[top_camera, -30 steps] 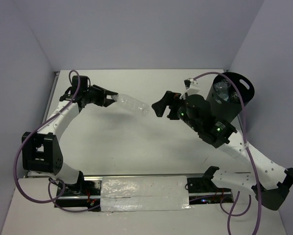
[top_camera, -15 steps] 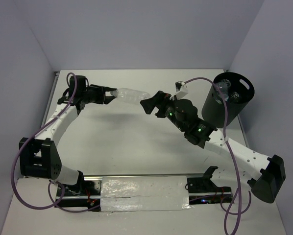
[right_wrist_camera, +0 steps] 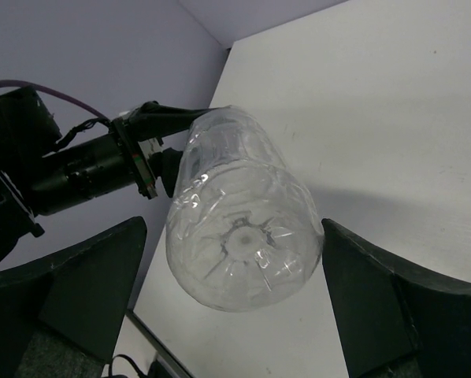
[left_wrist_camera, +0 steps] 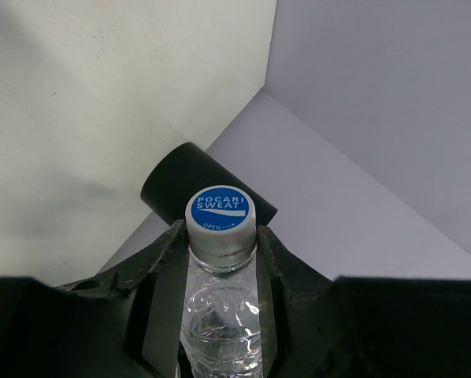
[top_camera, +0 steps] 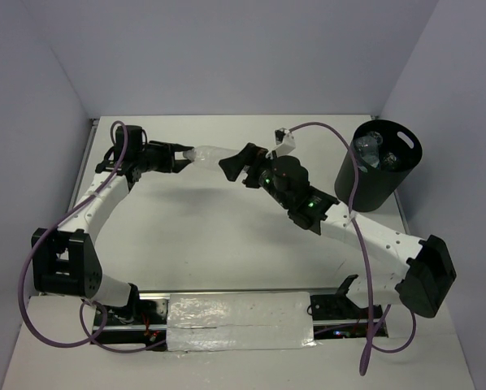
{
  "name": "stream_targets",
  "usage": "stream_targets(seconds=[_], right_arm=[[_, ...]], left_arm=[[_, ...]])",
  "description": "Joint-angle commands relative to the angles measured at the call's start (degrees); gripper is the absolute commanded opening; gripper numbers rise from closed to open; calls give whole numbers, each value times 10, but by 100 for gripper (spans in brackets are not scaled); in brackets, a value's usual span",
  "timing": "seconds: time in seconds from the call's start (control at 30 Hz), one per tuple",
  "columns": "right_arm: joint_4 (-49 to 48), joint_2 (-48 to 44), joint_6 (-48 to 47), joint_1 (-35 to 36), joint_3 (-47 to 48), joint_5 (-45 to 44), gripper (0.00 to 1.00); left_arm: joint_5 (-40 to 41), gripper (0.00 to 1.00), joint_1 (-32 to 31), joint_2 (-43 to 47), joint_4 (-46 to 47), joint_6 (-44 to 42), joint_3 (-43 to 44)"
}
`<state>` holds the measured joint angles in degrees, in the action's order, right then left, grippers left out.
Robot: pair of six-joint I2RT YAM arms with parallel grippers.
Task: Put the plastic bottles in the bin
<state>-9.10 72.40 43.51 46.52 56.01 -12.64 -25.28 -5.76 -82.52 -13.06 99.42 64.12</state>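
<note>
My left gripper (top_camera: 180, 159) is shut on a clear plastic bottle (top_camera: 206, 153) and holds it level above the far left of the table. In the left wrist view its fingers (left_wrist_camera: 168, 252) clamp the bottle (left_wrist_camera: 220, 323) just below its blue-and-white cap (left_wrist_camera: 220, 213). My right gripper (top_camera: 232, 163) is open, and its jaws stand either side of the bottle's base (right_wrist_camera: 239, 236) without touching it. The black bin (top_camera: 379, 175) stands upright at the far right, with clear bottles (top_camera: 368, 149) inside.
The bin also shows behind the cap in the left wrist view (left_wrist_camera: 176, 177). Purple cables (top_camera: 353, 203) loop along both arms. Walls close the table on the left, the far side and the right.
My right arm has swung left from beside the bin until its open jaws flank the bottle's base. My left gripper lifted and levelled the bottle early on, then held still.
</note>
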Motion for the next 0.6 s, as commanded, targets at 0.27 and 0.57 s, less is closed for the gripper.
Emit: stream_targets(seconds=[0.27,0.57], right_arm=[[-33,22,-7,6,55,-6,66],[27,14,-11,5,72,-52,41]], left_arm=[[-6,0,0,22,21,25,8],[-51,20,0,-10,68,-38,36]])
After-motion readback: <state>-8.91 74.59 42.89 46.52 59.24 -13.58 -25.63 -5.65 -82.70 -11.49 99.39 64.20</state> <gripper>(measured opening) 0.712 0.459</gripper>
